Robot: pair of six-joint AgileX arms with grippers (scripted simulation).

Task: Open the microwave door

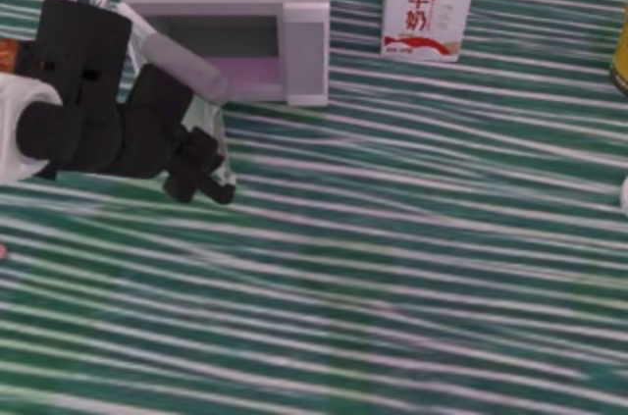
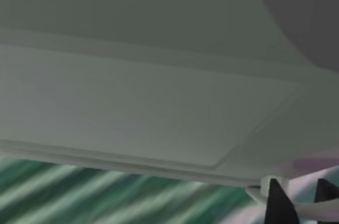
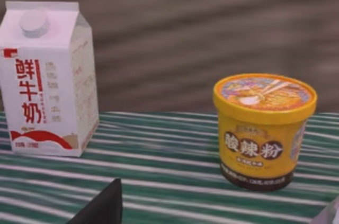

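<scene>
From above, the microwave [image 1: 231,18] is sitting far left on the green-and-white striped tablecloth [image 1: 412,268], its microwave door [image 1: 186,67] swinging open toward the left gripper [image 1: 201,178]; whether those jaws are apart I cannot tell.

The left wrist view is filling with the door's pale panel.

The right wrist view is showing a milk carton [image 3: 47,78] and yellow noodle cup [image 3: 263,128] before a brown wall [image 3: 212,23].

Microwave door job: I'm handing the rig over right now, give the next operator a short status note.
Left gripper: low at the table's left, in front of the microwave, right by the free edge of the microwave door. Whether its jaws are closed on the door cannot be told.
Right gripper: out of the top view, idle; its wrist camera faces the milk carton and a yellow noodle cup.
Done: the door is swung well out to the left, and the pale purple inner floor shows.
Left: judge whether it needs to swing wider, then let go and back the left arm away.
</scene>
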